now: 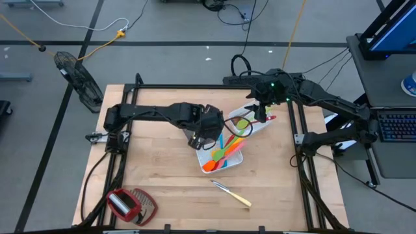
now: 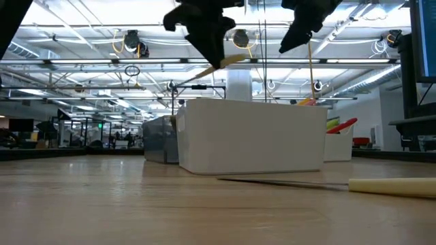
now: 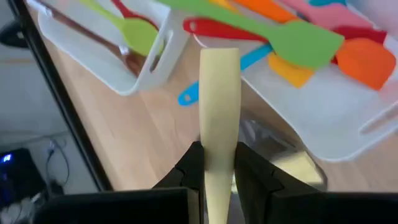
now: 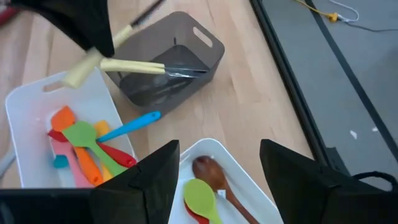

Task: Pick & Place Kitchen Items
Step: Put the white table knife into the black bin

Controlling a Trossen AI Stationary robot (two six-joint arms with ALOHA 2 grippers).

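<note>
My left gripper [image 1: 207,134] is shut on a pale-handled piece of metal cutlery [image 4: 134,67] above a grey tray [image 4: 193,43]. My right gripper [image 4: 227,180] is open and empty above a white tray [image 4: 249,186] that holds a brown wooden spoon [image 4: 214,177] and a green spoon [image 4: 200,198]. A second white tray [image 1: 237,161] holds several coloured spatulas and spoons [image 3: 298,37]. A blue spoon [image 4: 130,126] lies in the second white tray, its handle sticking out over the rim. A pale-handled knife [image 1: 231,194] lies on the table nearer the front edge. My left gripper pinches the cutlery's pale handle [image 3: 219,146] between its two fingers. The handle's free end [image 3: 219,62] sticks out forward past the fingertips, and the metal end [image 4: 183,71] points the other way. The cutlery is lifted clear, above the grey tray.
A red-and-wire-mesh tool [image 1: 130,205] lies at the table's front left corner. Black frame rails [image 1: 123,149] run along the left and right sides of the table. Bare wood lies between the trays and the front edge, around the knife.
</note>
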